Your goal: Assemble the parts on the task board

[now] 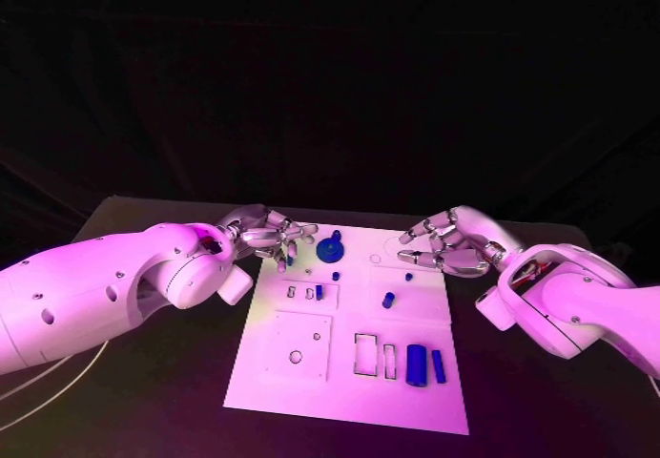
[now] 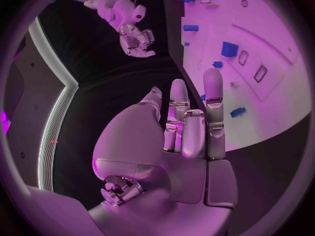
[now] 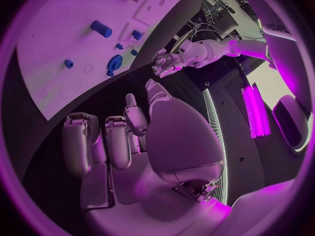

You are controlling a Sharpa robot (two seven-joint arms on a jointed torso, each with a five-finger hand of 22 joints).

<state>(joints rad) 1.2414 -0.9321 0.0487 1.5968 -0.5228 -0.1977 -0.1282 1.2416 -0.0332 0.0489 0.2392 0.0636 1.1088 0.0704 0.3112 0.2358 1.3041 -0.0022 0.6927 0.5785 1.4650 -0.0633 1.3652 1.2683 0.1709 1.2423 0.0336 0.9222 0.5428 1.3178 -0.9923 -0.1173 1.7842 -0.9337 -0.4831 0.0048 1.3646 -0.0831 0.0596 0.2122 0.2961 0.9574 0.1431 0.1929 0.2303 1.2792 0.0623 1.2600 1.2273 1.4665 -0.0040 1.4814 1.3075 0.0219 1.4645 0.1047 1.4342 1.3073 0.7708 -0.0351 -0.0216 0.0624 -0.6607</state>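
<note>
Task board (image 1: 296,324) is lying flat in the middle of the black bench (image 1: 152,215), a long white plate with its far end running between the two hands. Small blue parts are sitting on it: a round disc-shaped part (image 1: 332,250) near the far edge, a small block (image 1: 319,292) beside two little rectangular slots, a short peg (image 1: 389,300) toward the middle, and two upright-lying cylinders (image 1: 416,364) side by side near the right edge at the near end, just beside rectangular recesses. A large square recess with a round hole is occupying the near left corner of the board.

Left hand (image 1: 270,237) is hovering over the far left corner of the board, fingers partly curled and apart, holding nothing that can be seen; in its own wrist view the fingers (image 2: 212,97) are stretching out nearly straight beside the board's edge, empty. Right hand (image 1: 448,242) is hanging over the far right edge of the board, fingers bent inward and spread, gripping nothing; its wrist view is showing the fingers (image 3: 77,141) loosely curled with nothing between them, the board lying beyond them
</note>
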